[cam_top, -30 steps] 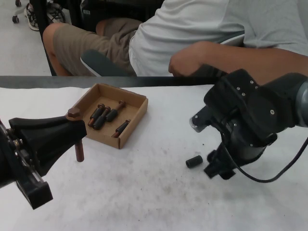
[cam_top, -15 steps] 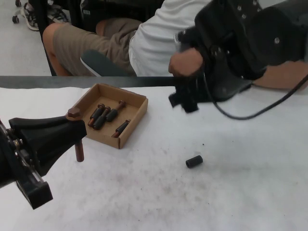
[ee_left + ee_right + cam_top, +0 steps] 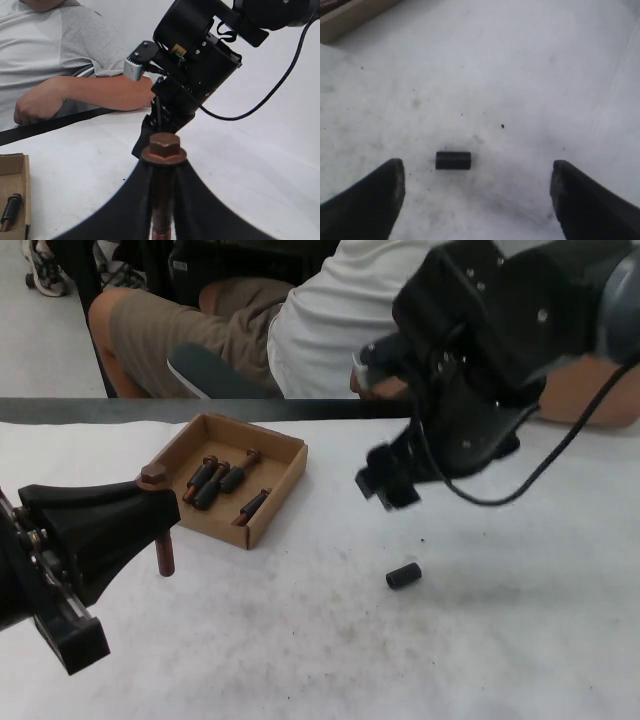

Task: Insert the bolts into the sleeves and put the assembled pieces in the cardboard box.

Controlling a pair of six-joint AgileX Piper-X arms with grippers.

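Lying on its side on the white bench (image 3: 300,650), the sleeve (image 3: 453,160) sits below the right gripper (image 3: 477,170), whose fingers are spread wide and hold nothing. Its long axis runs from one finger toward the other, so a wrist turn looks needed before closing. The left gripper (image 3: 162,172), farther off beside the cardboard box (image 3: 276,502), clamps a bolt (image 3: 163,149) upright, head up.

Four assembled pieces (image 3: 212,486), one bolt (image 3: 164,148), one loose sleeve (image 3: 403,576), one cardboard box (image 3: 278,490).
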